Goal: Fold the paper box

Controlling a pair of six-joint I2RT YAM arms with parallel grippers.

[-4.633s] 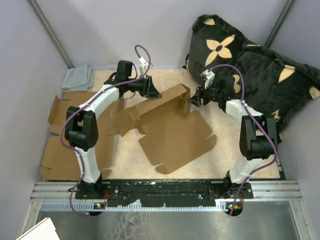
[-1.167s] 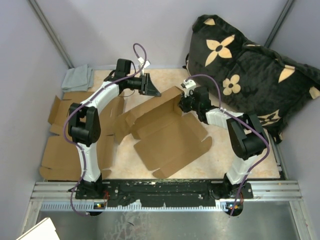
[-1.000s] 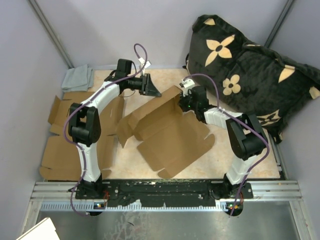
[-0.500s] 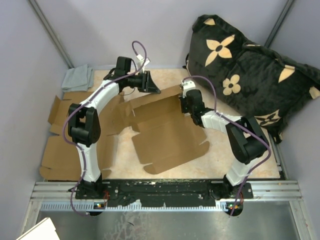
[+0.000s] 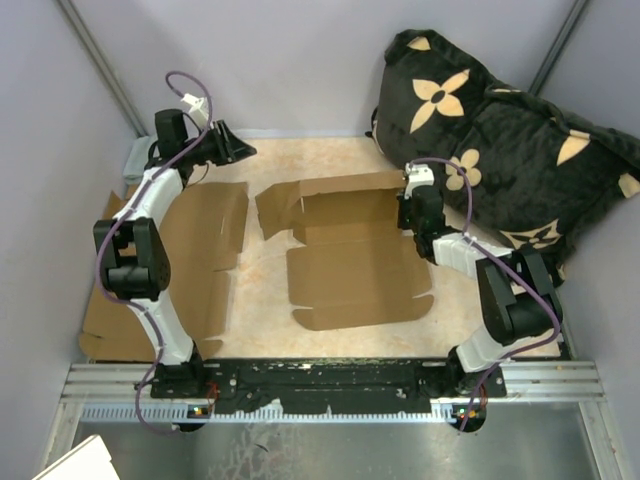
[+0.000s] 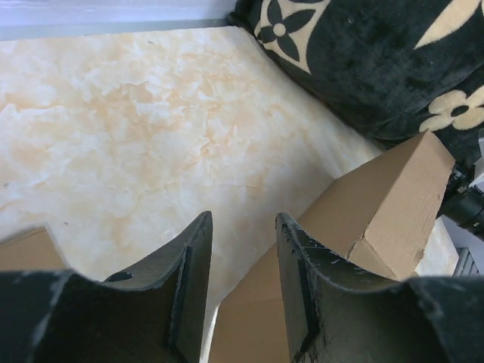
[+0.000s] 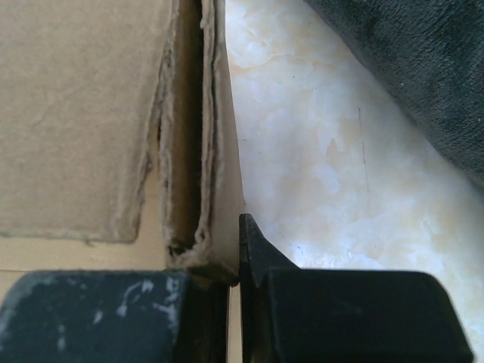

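Right wrist view shows the right gripper [image 7: 233, 261] pinched narrow on a doubled cardboard edge of the paper box [image 7: 83, 113]. The flat panel spreads to the left of its fingers, and bare table [image 7: 325, 174] lies to their right. From above, the box lies opened out, mostly flat, with this gripper at its folded right back corner and the black cushion [image 5: 500, 130] close behind the wrist.

The left gripper [image 5: 225, 143] hangs off the box, its jaws partly apart with nothing between them. In its own camera a raised flap [image 6: 393, 197] stands ahead and to the right of its fingers [image 6: 193, 280].

The step in hand looks like holding the folded right back corner, with the left side flap next to be folded up. To fold that flap well, the left gripper's pinch should sit close to the crease and its wrist should roll about that crease line, not pull sideways, since a light blank on a smooth top is likely to slide. The left gripper would help most by coming down to the left side flap, to fold it up. The right wrist should hold still, clear of the cushion behind it.
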